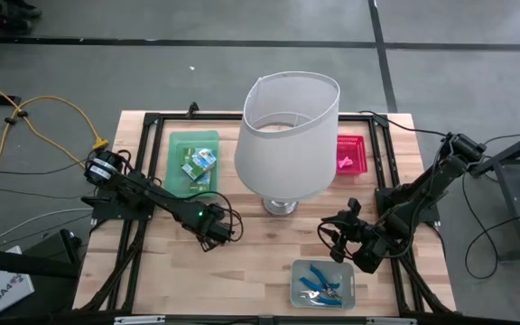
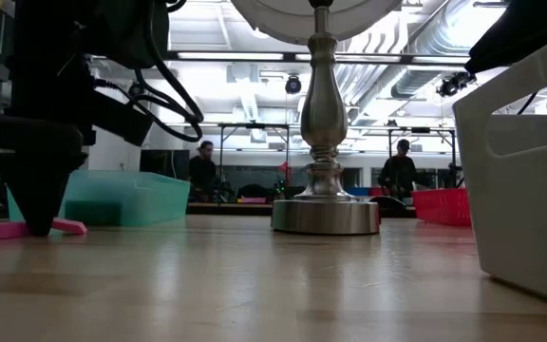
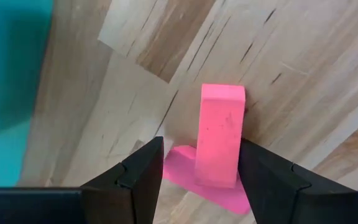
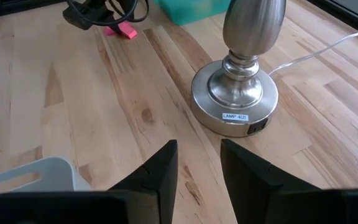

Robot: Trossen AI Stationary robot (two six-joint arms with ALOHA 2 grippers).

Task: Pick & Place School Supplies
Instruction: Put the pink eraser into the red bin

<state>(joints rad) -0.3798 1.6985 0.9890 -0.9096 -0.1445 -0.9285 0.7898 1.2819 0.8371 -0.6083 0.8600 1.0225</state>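
Observation:
Two little pink eraser blocks lie on the wooden table in front of the green tray. One block (image 3: 219, 137) rests partly on the other, flatter one (image 3: 216, 196). My left gripper (image 3: 201, 168) points straight down over them, open, with the upper block between its fingers; its tips reach nearly to the table (image 2: 31, 223). My right gripper (image 4: 197, 165) hangs open with nothing in it, near the lamp base (image 4: 232, 93) and clear of the table. In the high view the left gripper (image 1: 213, 236) is left of the lamp and the right gripper (image 1: 332, 236) is right of it. My left gripper comes from above, with one finger (image 3: 260, 174) right against a long side (image 3: 238, 143) of the upper pink block and the other finger a gap away from the opposite side. I cannot tell whether the near finger touches it. The block lies on the table and on the other block.
A white-shaded lamp (image 1: 287, 135) stands mid-table on a metal base. A green tray (image 1: 177, 167) at the far left holds green-yellow boxes (image 1: 199, 164). A red tray (image 1: 357, 144) sits at the far right. A clear grey tray (image 1: 296, 293) near the front holds blue-handled pliers (image 1: 319, 282).

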